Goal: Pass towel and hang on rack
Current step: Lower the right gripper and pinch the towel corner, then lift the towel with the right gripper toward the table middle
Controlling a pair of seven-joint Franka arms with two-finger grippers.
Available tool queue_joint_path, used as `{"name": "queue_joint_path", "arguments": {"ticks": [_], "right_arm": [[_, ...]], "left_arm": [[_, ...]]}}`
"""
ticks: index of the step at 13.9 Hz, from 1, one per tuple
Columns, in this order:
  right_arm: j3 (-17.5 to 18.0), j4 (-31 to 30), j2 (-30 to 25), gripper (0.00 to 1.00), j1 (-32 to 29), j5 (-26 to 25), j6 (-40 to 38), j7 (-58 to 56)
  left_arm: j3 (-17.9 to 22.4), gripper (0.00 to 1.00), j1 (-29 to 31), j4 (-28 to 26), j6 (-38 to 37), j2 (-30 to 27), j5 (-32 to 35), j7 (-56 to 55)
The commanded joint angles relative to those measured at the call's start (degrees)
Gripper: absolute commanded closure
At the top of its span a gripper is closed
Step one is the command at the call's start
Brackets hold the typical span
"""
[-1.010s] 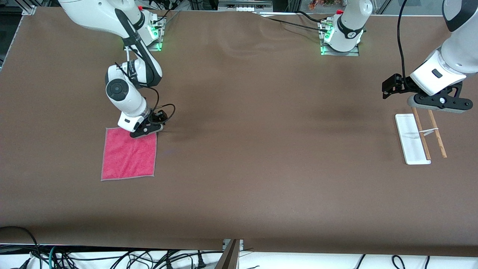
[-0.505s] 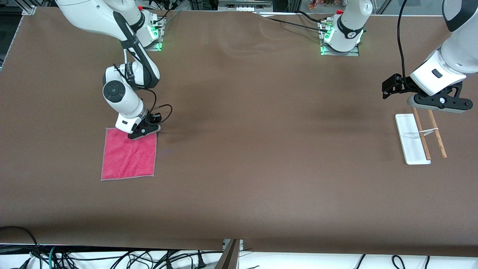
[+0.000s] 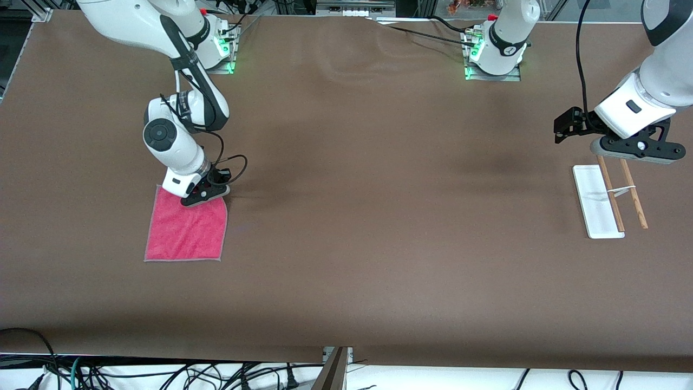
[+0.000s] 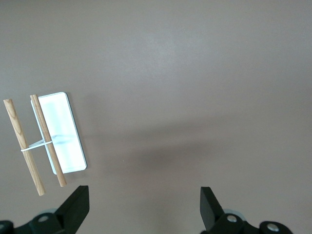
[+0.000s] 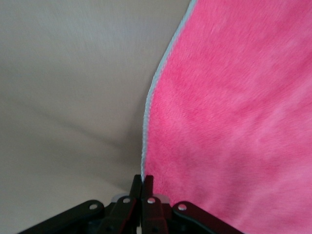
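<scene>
The pink-red towel (image 3: 187, 230) lies on the brown table near the right arm's end, pink face up, its corner farthest from the front camera lifted. My right gripper (image 3: 208, 195) is shut on that corner. In the right wrist view the closed fingers (image 5: 142, 187) pinch the towel's (image 5: 234, 122) grey edging. The rack (image 3: 601, 203), a white base with two wooden rods, lies at the left arm's end. My left gripper (image 3: 631, 154) hovers open and empty over the rack's end; the left wrist view shows the rack (image 4: 61, 134) and the gripper (image 4: 144, 207) open over bare table.
The brown table cover (image 3: 379, 216) stretches wide between towel and rack. The two arm bases (image 3: 492, 59) stand along the table's edge farthest from the front camera. Cables hang below the near edge.
My right gripper has shifted slightly toward the right arm's end, pulling the towel's gripped corner with it; the towel's edge now curves. The left arm has not moved.
</scene>
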Motion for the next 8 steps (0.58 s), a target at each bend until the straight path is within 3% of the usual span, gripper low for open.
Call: {"name": "queue_joint_path", "arguments": {"ticks": [1, 5, 8], "right_arm": [[0.72, 12.37, -2.25, 1.00, -0.14, 0.11, -17.87, 2.53], [0.81, 31.71, -1.46, 1.00, 0.65, 0.64, -40.92, 3.51], [0.89, 42.45, 0.12, 1.00, 0.92, 6.25, -52.36, 3.60]], "left_arm": [[-0.10, 0.00, 0.28, 1.21, -1.09, 0.62, 0.90, 1.19], [-0.10, 0.00, 0.28, 1.21, -1.09, 0.62, 0.90, 1.19], [-0.10, 0.00, 0.28, 1.29, -1.09, 0.62, 0.90, 1.19]]}}
